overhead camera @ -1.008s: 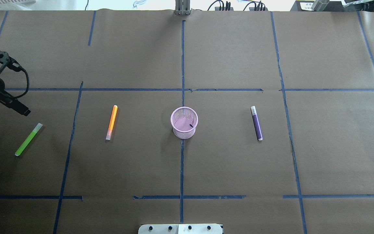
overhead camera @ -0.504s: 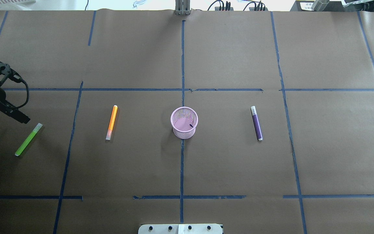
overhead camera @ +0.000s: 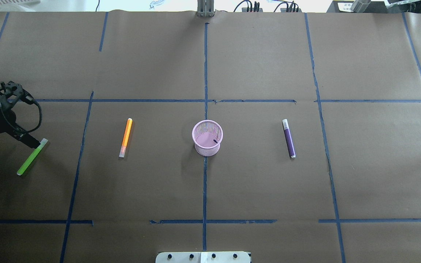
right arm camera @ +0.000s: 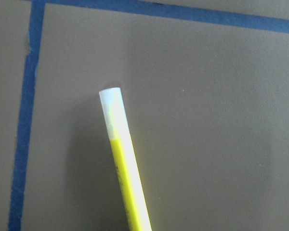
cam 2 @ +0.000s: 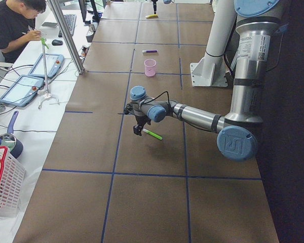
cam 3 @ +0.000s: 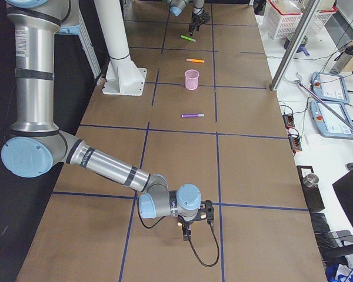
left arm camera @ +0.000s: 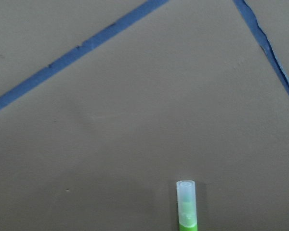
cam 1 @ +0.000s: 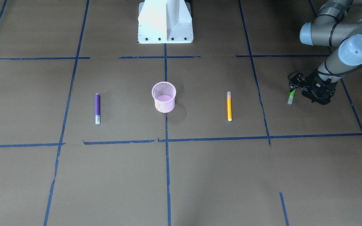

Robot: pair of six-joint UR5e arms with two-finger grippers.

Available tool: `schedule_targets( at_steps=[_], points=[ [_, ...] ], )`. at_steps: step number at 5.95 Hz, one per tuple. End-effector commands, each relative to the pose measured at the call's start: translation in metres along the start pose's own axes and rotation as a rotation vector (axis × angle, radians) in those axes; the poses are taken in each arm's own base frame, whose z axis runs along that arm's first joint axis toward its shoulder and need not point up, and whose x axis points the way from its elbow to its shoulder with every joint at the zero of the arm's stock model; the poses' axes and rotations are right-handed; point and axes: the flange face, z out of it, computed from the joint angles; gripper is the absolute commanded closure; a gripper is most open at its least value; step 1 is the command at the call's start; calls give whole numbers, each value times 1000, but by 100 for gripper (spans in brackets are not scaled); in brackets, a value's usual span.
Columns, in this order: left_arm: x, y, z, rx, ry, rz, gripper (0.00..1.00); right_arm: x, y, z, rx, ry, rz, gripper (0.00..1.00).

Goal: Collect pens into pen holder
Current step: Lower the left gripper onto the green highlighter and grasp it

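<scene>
The pink mesh pen holder stands at the table's middle and also shows in the front view. The orange pen lies to its left and the purple pen to its right, both flat. The green pen lies flat at the far left. My left gripper hangs right at the green pen's pale cap end; it is open. My right gripper shows in the right and left side views, open. A yellow pen fills its wrist view.
Blue tape lines divide the brown paper cover. The robot's white base stands at the near edge in front of the holder. An operator sits at a side desk, and a white basket stands off the table's left end.
My left gripper has moved toward the robot and slightly right, from beyond the green pen down to its cap end. The pens and holder have not moved.
</scene>
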Motion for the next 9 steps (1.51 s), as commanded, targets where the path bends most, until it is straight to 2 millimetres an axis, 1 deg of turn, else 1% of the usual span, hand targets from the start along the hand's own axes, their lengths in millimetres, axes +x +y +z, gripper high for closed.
schedule_targets(
  at_steps=[1,3,4,6,7,9],
  points=[
    [8,3,21,-24,-9,24,0,1,1,4,-4,-1,0,0],
    [12,1,23,-9,-8,46,0,0,0,3,0,-2,-3,0],
    [14,2,25,-12,-6,49,6,-1,-1,3,1,-2,-2,0],
    [18,2,29,-19,-5,55,24,-1,-2,2,2,-2,-3,0],
    [18,2,29,-19,-5,53,35,-1,-2,2,2,-2,-3,0],
    [18,2,29,-19,-5,55,65,-2,-4,2,3,-2,-3,0]
  ],
)
